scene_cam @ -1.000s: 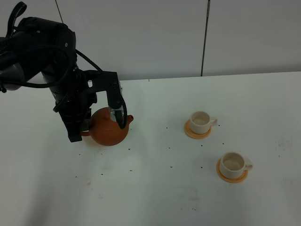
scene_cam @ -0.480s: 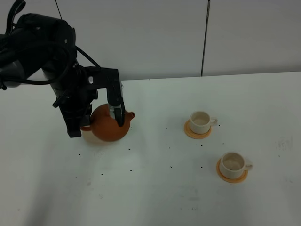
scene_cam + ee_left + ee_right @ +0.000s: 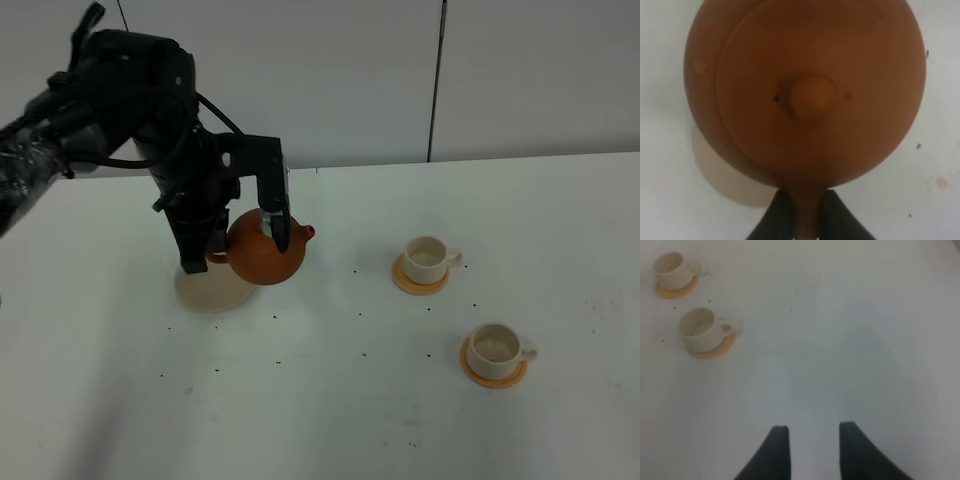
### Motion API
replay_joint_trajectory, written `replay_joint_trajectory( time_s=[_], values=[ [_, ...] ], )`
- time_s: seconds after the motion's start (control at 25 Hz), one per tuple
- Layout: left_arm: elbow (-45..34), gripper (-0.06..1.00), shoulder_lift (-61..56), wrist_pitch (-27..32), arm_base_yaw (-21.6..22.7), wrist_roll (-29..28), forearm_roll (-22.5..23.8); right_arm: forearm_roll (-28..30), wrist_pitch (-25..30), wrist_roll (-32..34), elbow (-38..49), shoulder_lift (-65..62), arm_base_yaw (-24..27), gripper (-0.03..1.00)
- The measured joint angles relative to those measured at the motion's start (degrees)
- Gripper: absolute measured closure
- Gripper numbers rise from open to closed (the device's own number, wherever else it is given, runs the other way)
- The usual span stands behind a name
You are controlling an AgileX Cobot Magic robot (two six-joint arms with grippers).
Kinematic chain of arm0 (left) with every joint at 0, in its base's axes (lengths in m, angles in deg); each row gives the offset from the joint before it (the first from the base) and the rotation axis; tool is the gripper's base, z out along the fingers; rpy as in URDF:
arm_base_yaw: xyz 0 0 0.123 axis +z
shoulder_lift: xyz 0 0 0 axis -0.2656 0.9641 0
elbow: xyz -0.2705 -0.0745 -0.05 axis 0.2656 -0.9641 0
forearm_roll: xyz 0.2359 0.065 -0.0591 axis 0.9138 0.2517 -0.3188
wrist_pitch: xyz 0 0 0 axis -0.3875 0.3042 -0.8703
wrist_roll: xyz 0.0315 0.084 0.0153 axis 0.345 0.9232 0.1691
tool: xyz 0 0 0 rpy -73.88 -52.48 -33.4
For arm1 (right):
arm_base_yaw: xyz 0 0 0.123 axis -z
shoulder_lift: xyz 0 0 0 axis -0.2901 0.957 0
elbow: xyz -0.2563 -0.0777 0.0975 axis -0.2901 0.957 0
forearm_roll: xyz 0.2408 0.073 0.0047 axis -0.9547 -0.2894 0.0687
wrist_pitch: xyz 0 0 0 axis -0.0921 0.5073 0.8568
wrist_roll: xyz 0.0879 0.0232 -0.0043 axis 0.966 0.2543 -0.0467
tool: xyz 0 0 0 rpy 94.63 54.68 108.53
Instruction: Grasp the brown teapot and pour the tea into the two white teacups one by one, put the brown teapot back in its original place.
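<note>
1. The left gripper (image 3: 801, 222) is partly closed. Its two dark fingers pinch the loop handle (image 3: 805, 209) of the brown clay teapot (image 3: 266, 250).
2. The teapot hangs from that grip, clear of the white table (image 3: 330, 400). Its round body reaches forward from the fingertips, and its short spout (image 3: 305, 232) is on the side farthest from the gripper.
3. The lid sits on the pot with its knob (image 3: 810, 96) facing up toward the wrist. The pot looks roughly level.
4. The pale beige saucer (image 3: 212, 290) lies on the table below the gripper, with nothing on it. The pot's body hangs past the saucer's edge on the spout side.
5. Beyond the spout, well apart from the left gripper, are two white teacups, each on a round orange coaster. The closer teacup (image 3: 427, 258) rests on one coaster (image 3: 418, 283). The farther teacup (image 3: 495, 346) rests on the other (image 3: 492, 376).
6. The right gripper (image 3: 812, 450) hovers over bare table with its fingers spread wide and nothing between them. Both teacups are ahead of it and well apart from its fingertips.
</note>
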Motion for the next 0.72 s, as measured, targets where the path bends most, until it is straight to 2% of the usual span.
replay_joint_trajectory(
  time_s=[0.24,0.72],
  values=[
    [3.34,0.77,3.64,-0.18,0.0,1.48,0.03,0.0,0.0,0.0,0.0,0.0,0.0,0.73],
    [17.88,0.77,11.64,-0.13,-2.18,4.36,1.74,0.0,0.0,0.0,0.0,0.0,0.0,0.73]
  ],
)
